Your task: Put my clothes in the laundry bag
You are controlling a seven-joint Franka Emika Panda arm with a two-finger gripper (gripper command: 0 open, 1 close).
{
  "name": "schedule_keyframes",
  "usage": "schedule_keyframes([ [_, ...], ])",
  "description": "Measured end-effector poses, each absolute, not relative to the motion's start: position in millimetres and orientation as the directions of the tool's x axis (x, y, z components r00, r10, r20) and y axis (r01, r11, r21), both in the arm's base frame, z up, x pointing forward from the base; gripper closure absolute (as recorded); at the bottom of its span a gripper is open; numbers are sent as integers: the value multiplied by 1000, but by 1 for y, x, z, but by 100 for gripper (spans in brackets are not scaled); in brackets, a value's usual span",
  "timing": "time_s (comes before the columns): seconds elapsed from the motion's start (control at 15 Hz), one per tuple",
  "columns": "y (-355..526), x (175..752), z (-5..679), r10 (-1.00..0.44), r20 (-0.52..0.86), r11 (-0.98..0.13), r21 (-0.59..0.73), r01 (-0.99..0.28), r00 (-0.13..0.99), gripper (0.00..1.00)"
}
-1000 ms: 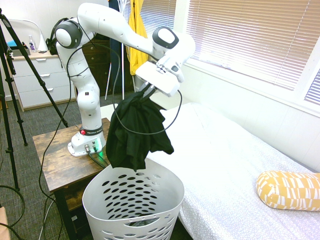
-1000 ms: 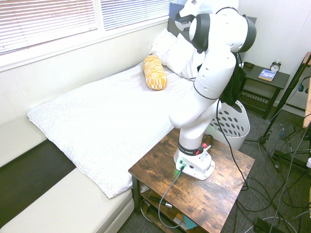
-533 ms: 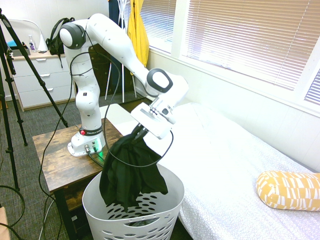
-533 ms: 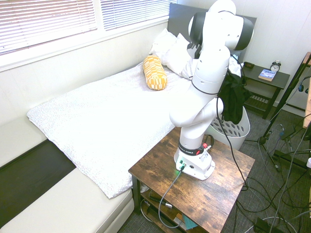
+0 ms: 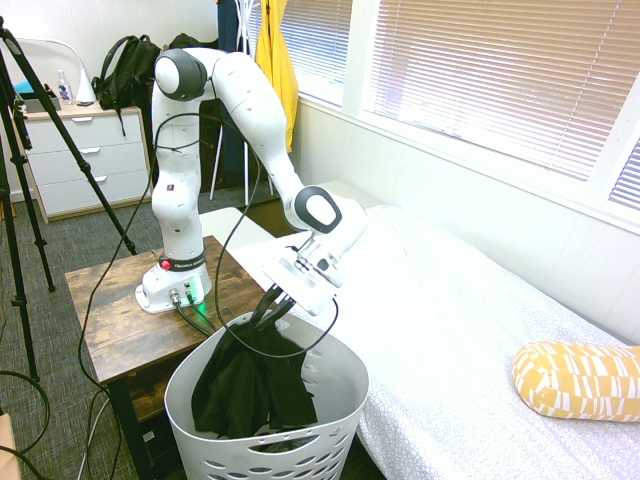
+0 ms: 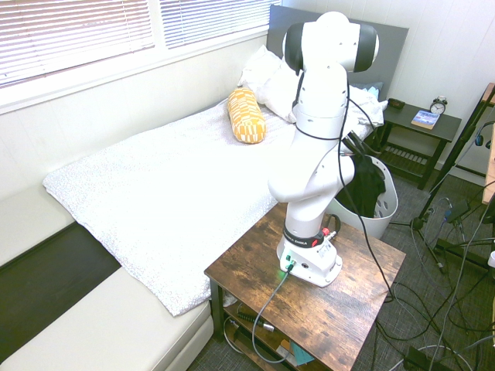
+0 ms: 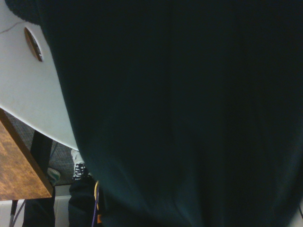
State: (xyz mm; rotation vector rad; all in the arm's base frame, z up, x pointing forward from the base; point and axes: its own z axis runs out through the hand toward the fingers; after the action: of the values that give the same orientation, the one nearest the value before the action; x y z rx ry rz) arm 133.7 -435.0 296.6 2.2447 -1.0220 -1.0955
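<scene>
Fingers of the gripper (image 5: 271, 304) sit just above the far part of the basket (image 5: 262, 452) rim, pointing down and slanting into its mouth. The clothes (image 5: 248, 385) bunch up at the fingertips and hang straight below them, so the fabric still seems pinched there, but how far apart the fingers stand cannot be told, since black cloth and dark fingers run together. Nearly all of the black cloth lies inside the basket, under and a little to the table side of the fingers, draped against the inner wall; only its top gather reaches above the rim to the gripper.

From the opposite side, the gripper (image 6: 354, 147) shows as a dark cluster behind the arm, with the clothes (image 6: 366, 188) hanging under it into the basket (image 6: 384, 202). In the wrist view, the clothes (image 7: 189, 113) fill almost the whole picture from close by, with a strip of white basket (image 7: 28, 94) wall and one oval hole beside them, and a corner of the table (image 7: 16, 168).

Behind the fingers, on the arm's side, stands the wooden table (image 5: 105, 325), touching or just beside the basket. Beyond the fingers, the white bed (image 5: 470, 340) runs along the wall under the blinds. Well apart from the gripper, at the bed's far end, lies a yellow pillow (image 5: 575, 378). Far behind the arm hangs a yellow garment (image 5: 277, 60).
</scene>
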Motion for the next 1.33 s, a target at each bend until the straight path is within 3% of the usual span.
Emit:
schedule_keyframes([
  [0.47,-435,156,318,-775,-436,-628,607,-486,457,0],
  [0.87,-405,288,397,-723,-134,-651,462,-602,678,0],
  [1.07,-355,366,395,-715,19,-641,380,-667,698,0],
  [1.33,-239,456,386,-707,88,-669,239,-704,702,0],
])
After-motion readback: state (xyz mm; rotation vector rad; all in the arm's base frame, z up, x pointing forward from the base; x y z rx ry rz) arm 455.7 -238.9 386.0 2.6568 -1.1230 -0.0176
